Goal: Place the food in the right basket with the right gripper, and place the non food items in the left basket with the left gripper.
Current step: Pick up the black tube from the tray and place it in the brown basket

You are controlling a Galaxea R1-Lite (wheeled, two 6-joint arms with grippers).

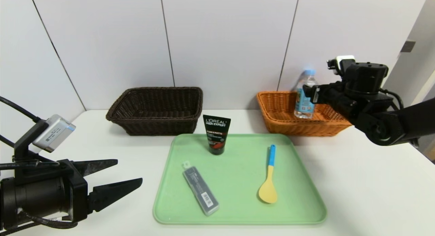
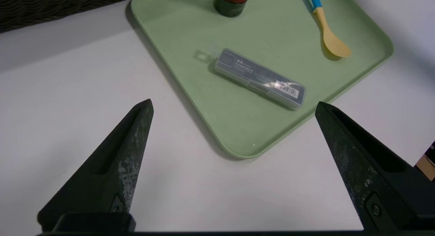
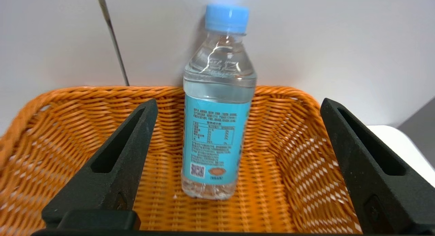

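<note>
Orange basket (image 3: 289, 154) holds upright bottle (image 3: 217, 127), between open right pincer (image 3: 238, 110).

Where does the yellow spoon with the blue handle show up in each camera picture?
Head view: the spoon lies on the right half of the green tray.
Left wrist view: the spoon is at the upper right, on the green tray.
Right wrist view: not in it.
Shared landmark: the green tray.
</note>
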